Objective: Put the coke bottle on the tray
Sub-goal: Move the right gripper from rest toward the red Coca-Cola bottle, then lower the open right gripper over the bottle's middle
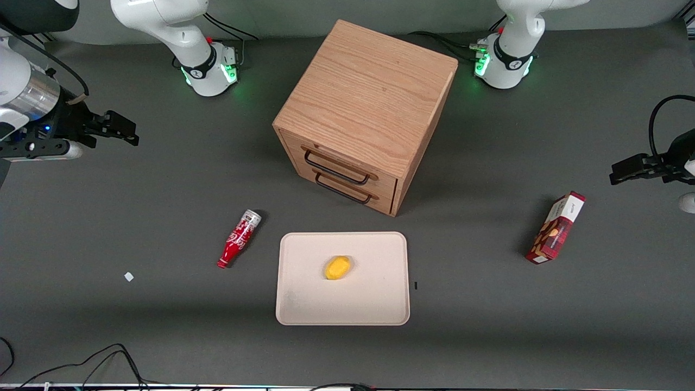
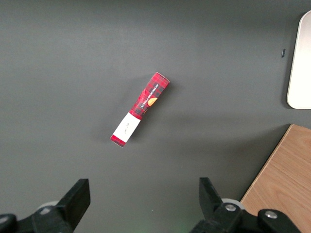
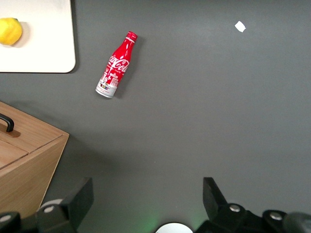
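The coke bottle (image 1: 239,239) was found lying on its side on the dark grey worktop (image 1: 163,326), just beside the tray (image 1: 304,304) but not touching it, on the side toward the working arm's end. Its silver base was directed toward the wooden drawer cabinet (image 1: 369,103) and its red-capped neck pointed toward the front camera. In the right wrist view the bottle (image 3: 116,65) was seen apart from the rounded corner of the tray (image 3: 48,53).

The tray was positioned flat on the worktop, in front of the cabinet's two drawers and nearer to the front camera than the cabinet. A small yellow fruit (image 1: 337,267) was seated near the middle of the tray.

The gripper (image 1: 117,129) was held above the worktop at the working arm's end, well apart from the bottle and farther from the front camera than it. Its fingers (image 3: 80,199) were spread wide, with nothing between them.

A red snack box (image 1: 556,227) was located toward the parked arm's end of the worktop. A small white scrap (image 1: 128,276) was observed on the worktop, nearer to the front camera than the bottle.
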You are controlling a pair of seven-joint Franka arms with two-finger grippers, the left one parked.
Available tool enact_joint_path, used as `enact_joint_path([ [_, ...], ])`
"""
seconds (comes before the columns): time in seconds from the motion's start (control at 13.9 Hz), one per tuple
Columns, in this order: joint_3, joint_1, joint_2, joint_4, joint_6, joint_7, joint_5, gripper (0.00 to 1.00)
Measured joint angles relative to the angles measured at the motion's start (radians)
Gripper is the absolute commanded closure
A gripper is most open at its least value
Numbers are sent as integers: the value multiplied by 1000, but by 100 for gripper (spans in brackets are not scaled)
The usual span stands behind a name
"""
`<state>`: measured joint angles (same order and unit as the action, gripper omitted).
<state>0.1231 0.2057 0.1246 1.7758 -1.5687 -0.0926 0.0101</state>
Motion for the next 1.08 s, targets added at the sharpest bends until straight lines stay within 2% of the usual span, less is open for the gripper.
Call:
enact_joint_path([
  [0.5,1,2,-68,-67,62,-27,1,0],
  [0.72,-4,23,-145,-76,52,-130,42,0],
  [0.86,-20,32,-218,-77,-22,-236,70,0],
  [1.08,-48,66,-343,-75,-175,-437,71,0],
])
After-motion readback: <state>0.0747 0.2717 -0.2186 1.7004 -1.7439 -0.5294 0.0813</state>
